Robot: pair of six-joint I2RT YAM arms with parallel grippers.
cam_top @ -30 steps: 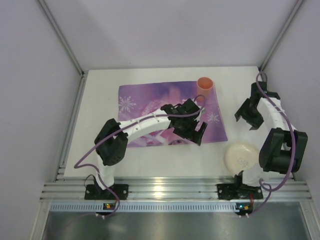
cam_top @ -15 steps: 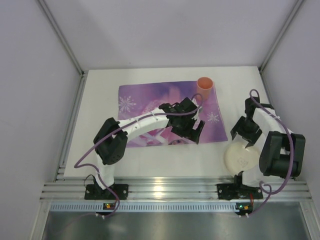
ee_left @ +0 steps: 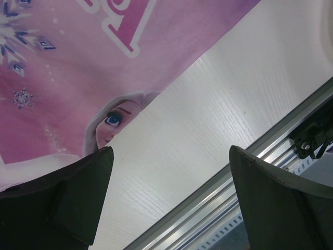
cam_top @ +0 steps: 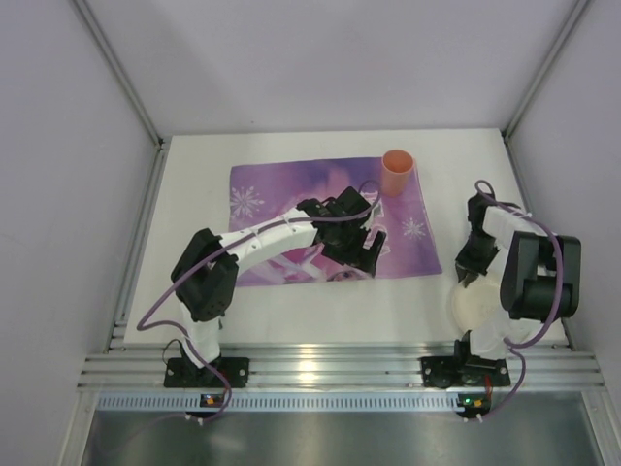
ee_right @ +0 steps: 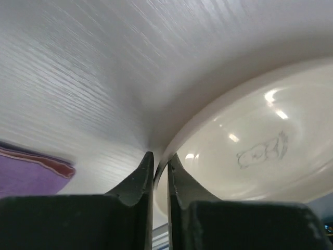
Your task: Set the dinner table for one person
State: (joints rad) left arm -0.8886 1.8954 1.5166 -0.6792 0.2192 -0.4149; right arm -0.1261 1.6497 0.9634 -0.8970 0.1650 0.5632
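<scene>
Top external view: the white tabletop (cam_top: 194, 194) fills the floor of the cell, reaching from the aluminium rail (cam_top: 320, 369) at my bases to the far wall. It carries a purple placemat (cam_top: 281, 194). An orange cup (cam_top: 397, 172) stands upright at the mat's far right corner, and a cream plate (cam_top: 475, 313) lies on bare tabletop to the right of the mat, near the front rail. My left pincer (cam_top: 367, 252) hangs over the near right part of the placemat, and my right pincer (cam_top: 470, 275) sits at the plate's far left rim. Left wrist view: my left pincer (ee_left: 171, 200) stands wide open with nothing between its fingers (ee_left: 78, 203). Below it the placemat's printed edge (ee_left: 62, 78) gives way to bare tabletop (ee_left: 208, 114) and then to the rail (ee_left: 208, 208). Right wrist view: my right pincer (ee_right: 160, 172) is closed on the plate's rim, which runs into the narrow gap between the two fingers (ee_right: 134, 182). The plate (ee_right: 250, 120) has a small bear drawn inside it and rests on the tabletop (ee_right: 104, 67). A corner of the placemat (ee_right: 26, 166) shows at the left.
</scene>
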